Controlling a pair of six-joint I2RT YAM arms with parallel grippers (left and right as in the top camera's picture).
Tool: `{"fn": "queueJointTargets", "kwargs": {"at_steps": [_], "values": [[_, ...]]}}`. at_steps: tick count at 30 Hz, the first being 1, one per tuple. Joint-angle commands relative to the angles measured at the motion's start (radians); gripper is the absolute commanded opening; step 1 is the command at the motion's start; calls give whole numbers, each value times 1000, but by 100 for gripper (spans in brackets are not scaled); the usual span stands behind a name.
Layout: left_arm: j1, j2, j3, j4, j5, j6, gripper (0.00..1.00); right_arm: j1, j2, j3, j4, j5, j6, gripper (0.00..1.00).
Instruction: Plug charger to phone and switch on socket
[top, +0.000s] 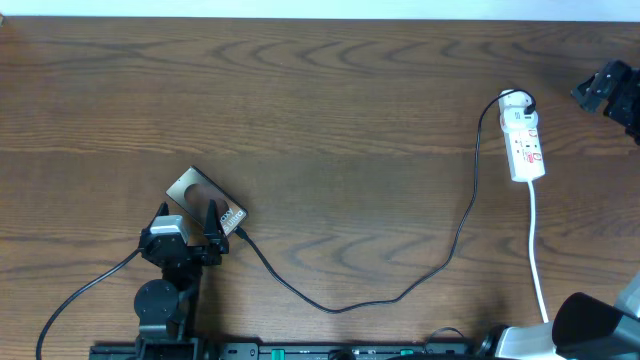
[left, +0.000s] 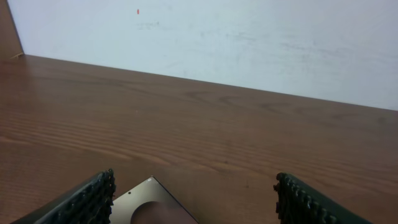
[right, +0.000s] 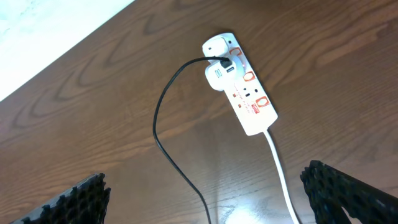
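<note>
The phone (top: 198, 190) lies flat at the table's left, and its corner shows in the left wrist view (left: 149, 199). My left gripper (top: 206, 226) is open right over the phone, with its fingers (left: 194, 186) wide apart on either side of that corner. The charger cable (top: 400, 295) runs from the phone's near edge across the table to the white adapter in the socket (top: 525, 140). I cannot tell if its tip is in the phone. My right gripper (right: 205, 183) is open and empty above the socket (right: 245, 93) and the cable (right: 158, 130).
The socket's white cord (top: 538, 250) runs toward the front edge and also shows in the right wrist view (right: 280, 168). A black part of the right arm (top: 608, 90) hangs at the right edge. A white wall (left: 217, 43) stands behind the table.
</note>
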Motion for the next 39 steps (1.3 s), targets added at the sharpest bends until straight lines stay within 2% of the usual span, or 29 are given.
{"fn": "queueJointTargets", "kwargs": {"at_steps": [1,32,36,38,39], "values": [[5,-5,-8,-50,-16,12,81,6,-14,3,-2,1,8,99],[5,-5,-8,-49,-16,12,81,11,-14,-8,5,13,8,99],[5,-5,-8,-49,-16,12,81,65,-52,-125,189,12,9,99],[5,-5,-8,-49,-16,12,81,110,-99,-230,323,14,8,99],[5,-5,-8,-49,-16,12,81,164,-159,-357,463,33,7,99]]}}
